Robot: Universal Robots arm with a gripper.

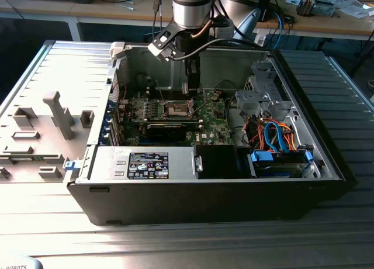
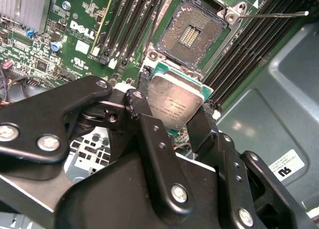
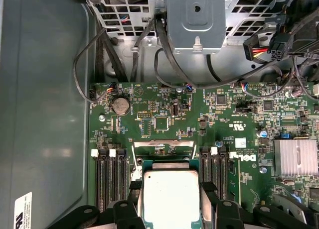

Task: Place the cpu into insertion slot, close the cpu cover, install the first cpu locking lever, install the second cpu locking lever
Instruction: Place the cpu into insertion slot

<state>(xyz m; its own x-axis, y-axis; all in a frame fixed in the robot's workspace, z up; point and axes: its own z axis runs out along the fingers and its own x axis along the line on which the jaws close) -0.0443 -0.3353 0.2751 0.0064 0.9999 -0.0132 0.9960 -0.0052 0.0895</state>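
Cpu [image 2: 175, 100] is clamped in the pincer [image 2: 169, 115], hanging near the open insertion slot [image 2: 192, 35].

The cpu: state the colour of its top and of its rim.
The cpu has a silver-grey metal top and a green rim. It shows best in the first wrist view.

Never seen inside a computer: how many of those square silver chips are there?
1: the cpu, held in the gripper, near the empty insertion slot. More may be hidden.
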